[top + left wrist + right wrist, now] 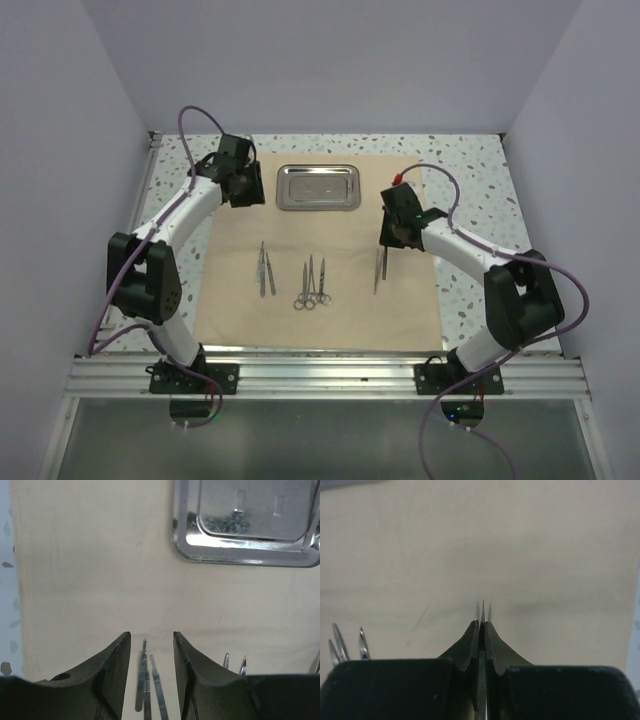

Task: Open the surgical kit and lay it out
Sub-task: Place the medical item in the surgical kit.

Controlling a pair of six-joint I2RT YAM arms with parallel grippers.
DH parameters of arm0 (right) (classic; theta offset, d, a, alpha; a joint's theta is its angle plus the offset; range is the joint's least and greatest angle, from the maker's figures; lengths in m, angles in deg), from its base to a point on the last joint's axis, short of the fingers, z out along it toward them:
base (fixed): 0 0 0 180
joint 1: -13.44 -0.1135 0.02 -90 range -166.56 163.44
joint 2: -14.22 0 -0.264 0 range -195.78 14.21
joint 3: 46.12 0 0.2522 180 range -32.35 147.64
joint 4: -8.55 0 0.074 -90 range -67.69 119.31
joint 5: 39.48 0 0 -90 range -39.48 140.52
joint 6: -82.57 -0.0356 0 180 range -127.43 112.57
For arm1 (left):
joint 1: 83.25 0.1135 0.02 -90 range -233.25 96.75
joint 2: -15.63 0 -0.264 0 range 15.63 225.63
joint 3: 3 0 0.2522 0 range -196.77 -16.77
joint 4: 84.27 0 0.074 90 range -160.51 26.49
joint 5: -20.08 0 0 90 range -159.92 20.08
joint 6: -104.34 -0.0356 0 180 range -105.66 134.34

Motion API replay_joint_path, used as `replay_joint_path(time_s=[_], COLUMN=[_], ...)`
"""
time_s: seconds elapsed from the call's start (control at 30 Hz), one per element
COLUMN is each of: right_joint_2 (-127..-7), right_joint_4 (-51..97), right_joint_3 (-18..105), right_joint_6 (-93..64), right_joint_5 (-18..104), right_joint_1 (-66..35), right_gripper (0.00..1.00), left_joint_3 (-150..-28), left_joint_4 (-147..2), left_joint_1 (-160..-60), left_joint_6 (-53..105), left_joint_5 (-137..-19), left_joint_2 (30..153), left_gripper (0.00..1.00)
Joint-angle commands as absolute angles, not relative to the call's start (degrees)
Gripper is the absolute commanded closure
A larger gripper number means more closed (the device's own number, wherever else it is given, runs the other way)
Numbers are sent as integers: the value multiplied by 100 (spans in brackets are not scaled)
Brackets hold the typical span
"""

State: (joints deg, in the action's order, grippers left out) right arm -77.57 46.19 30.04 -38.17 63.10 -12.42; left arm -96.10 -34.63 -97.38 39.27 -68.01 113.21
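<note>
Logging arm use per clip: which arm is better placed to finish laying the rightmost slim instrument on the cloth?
Right, probably. The right gripper is shut on that thin instrument over the cloth, right of the scissors. The left gripper is open and empty, beside the tray.

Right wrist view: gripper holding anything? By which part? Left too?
Right gripper is shut on a slim silver instrument, pinched near its pointed end; the tip pokes out past the jaws. Left gripper is open, holding nothing.
</note>
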Motion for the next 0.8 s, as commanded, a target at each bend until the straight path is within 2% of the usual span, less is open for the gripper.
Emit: replay_joint_path(time_s=[0.0,0.23,0.57,0.6,0.63,0.77], right_joint_2=[-7236,-7516,-8185,-8168,-8098,-7694], right_joint_4=[4367,3945,4058,4128,4268,4656], right_joint_3=[2426,1889,2318,2354,2380,2468], right_joint_6=[-4293,-4461,-4320,-4312,-4311,-4241], right_joint_5=[6476,6177,5676,5658,5676,5781], right_joint_1=[-1266,-1266,-1257,-1266,-1257,-1257], right_gripper=[100,100,100,98,87,57], left_joint_3=[-10297,-11167,-12231,-12328,-12538,-13163], left_joint_4=[-3210,-3008,-2727,-2718,-2718,-2726], left_joint_1=[-9968,-10109,-10302,-10320,-10337,-10442], left_joint_6=[4044,4290,4422,4431,4449,4466], left_joint_5=[-6685,-6694,-6658,-6667,-6676,-6798], left_joint_2=[11512,11925,12611,12690,12856,13401], left_gripper=[57,57,57,57,57,57])
